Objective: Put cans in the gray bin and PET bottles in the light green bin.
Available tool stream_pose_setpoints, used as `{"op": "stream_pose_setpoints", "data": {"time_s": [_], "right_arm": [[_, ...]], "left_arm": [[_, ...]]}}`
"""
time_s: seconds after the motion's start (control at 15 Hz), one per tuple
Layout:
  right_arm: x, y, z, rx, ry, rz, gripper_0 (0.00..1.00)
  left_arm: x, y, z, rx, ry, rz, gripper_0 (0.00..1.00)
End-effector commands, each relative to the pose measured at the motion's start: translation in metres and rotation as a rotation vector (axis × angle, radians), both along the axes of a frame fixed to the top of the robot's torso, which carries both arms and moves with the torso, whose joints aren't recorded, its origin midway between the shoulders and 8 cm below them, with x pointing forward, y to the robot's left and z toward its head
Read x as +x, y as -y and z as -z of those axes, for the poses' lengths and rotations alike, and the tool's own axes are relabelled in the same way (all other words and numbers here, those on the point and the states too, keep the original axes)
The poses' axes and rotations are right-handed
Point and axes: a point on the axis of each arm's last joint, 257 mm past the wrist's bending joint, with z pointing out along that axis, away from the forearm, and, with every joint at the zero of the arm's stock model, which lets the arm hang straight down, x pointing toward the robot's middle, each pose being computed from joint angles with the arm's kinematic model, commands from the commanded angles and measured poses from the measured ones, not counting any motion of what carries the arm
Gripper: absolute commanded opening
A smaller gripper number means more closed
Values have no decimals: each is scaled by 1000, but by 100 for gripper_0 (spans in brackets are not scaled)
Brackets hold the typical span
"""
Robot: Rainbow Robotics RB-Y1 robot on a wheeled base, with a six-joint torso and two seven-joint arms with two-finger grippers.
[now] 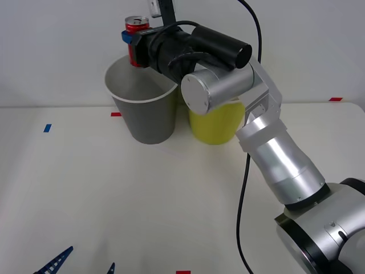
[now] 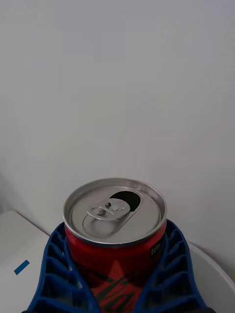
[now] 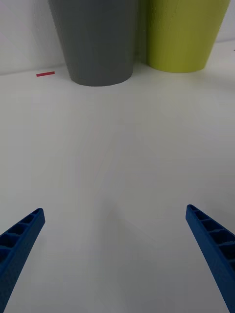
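My right gripper [image 1: 132,41] pinches the small red drink can with its silver top and pull-tab [image 1: 137,41], upright, held above the open mouth of the large dark gray tapered bin with a white rim [image 1: 142,108]. Just beside it stands the yellow-green tapered bin [image 1: 214,125], partly hidden behind my own right arm. My left gripper [image 1: 80,262] rests low near the white table's [image 1: 114,200] front edge, fingers spread wide. Small red and blue tape marks dot the table.

red can [image 1: 137,41], gray bin [image 1: 145,117], yellow-green bin [image 1: 217,127], blue ribbed fingers [image 3: 211,247]
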Motion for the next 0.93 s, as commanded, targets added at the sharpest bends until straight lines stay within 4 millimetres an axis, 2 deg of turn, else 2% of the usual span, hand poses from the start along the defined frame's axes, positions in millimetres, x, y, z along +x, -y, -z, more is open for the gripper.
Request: {"op": "stream_pose_setpoints", "data": {"time_s": [0.07, 0.73, 0.8, 0.87, 0.93], "right_arm": [[0, -4, 0, -2, 2, -1, 0], [9, -6, -5, 12, 27, 9, 0], [9, -6, -6, 14, 33, 11, 11], [10, -5, -6, 8, 38, 14, 44], [9, -6, -6, 3, 42, 14, 71]], "left_arm": [[0, 0, 0, 0, 0, 0, 100], [0, 0, 0, 0, 0, 0, 100], [0, 0, 0, 0, 0, 0, 100], [0, 0, 0, 0, 0, 0, 100], [0, 0, 0, 0, 0, 0, 100]]}}
